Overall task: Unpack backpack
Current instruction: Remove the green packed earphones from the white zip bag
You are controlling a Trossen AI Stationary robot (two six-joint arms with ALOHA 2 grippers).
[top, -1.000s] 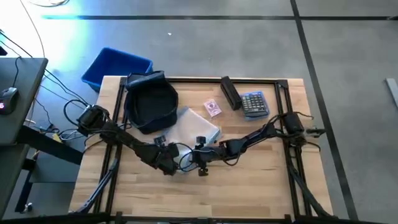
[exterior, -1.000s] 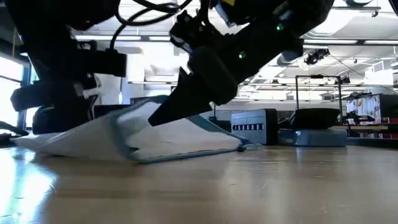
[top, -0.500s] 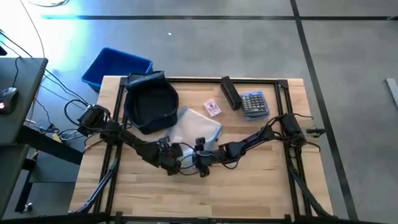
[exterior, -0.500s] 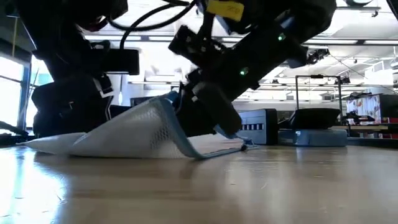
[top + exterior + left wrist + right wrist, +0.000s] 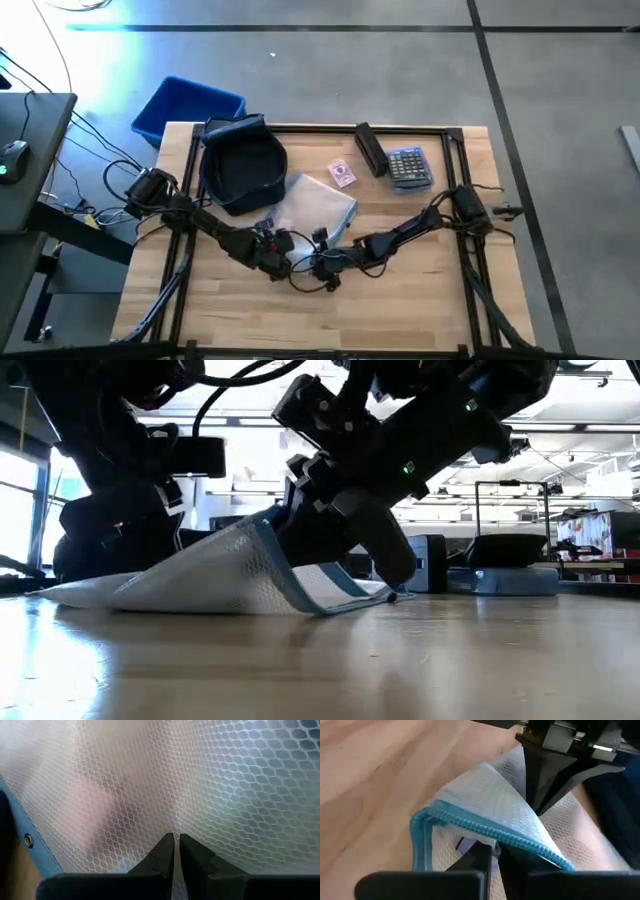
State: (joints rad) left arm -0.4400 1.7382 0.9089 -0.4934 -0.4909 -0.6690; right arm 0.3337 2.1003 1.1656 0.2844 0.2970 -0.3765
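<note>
Ceiling strip lights and a bright window backlight the low view, turning the arms into near-black shapes and laying a soft sheen on the wooden table, whose nearest boards are blurred. The overhead view is evenly lit, with a blue glare patch on the floor. The mesh pouch fills the left wrist view, pale and softly focused.

Backpack: dark navy soft fabric, lying flat at the table's far-left corner, main compartment gaping upward, black strap at its far edge.
</note>
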